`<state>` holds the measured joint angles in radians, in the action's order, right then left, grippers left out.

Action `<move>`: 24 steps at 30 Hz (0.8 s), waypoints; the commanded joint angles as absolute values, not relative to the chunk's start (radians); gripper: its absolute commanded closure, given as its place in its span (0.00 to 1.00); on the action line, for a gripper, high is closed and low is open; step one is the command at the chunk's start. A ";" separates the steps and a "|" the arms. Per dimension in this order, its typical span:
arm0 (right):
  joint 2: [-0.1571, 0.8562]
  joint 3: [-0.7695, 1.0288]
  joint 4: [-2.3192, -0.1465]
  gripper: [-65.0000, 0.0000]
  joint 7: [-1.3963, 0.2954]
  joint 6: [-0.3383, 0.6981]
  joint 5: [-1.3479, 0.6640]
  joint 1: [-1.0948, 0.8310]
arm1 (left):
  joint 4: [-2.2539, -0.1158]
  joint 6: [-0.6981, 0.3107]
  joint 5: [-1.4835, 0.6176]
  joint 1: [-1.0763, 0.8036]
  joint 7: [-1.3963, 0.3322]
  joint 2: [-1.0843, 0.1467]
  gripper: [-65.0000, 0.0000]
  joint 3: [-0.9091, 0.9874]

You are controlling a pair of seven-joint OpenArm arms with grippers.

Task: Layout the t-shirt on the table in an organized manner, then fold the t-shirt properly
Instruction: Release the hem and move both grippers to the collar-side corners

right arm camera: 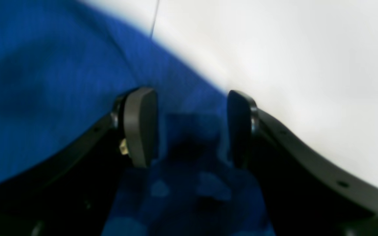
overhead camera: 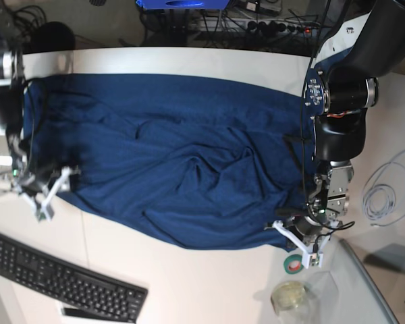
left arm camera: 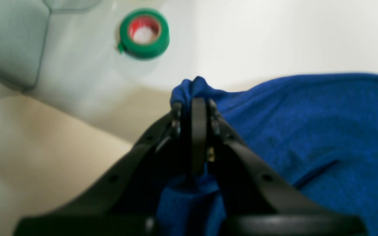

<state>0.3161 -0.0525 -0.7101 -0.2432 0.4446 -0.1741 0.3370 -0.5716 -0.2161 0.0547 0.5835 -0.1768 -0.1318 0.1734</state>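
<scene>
The t-shirt (overhead camera: 182,162) is soft blue cloth with a fine, fuzzy weave and many wrinkles. The table (overhead camera: 189,283) under it is white, smooth and a bit shiny. Beside the t-shirt, the roll of tape (left arm camera: 144,33) looks like glossy green plastic. The gripper pads (right arm camera: 141,126) are dull black.

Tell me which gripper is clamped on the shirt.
The left gripper: its jaws are pinched shut on a bunched corner of the t-shirt. The right gripper stands open over the fabric.
</scene>
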 commanded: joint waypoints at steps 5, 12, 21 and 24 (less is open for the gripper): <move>0.282 -0.058 -1.311 0.50 -0.394 0.524 -0.188 0.085 | -0.585 -0.216 0.051 0.622 -0.156 -0.136 1.00 0.174; 0.179 -0.058 -1.440 0.50 -0.538 0.578 -0.188 -0.059 | -0.582 -0.214 0.051 0.633 -0.124 -0.134 1.00 0.174; 0.177 -0.050 -1.448 0.50 -0.536 0.579 -0.188 -0.142 | -0.484 -0.119 0.050 0.665 -0.021 -0.136 0.63 0.183; 0.180 -0.048 -1.449 0.50 -0.536 0.579 -0.188 -0.160 | -0.493 -0.119 0.047 0.667 -0.007 -0.136 0.41 0.186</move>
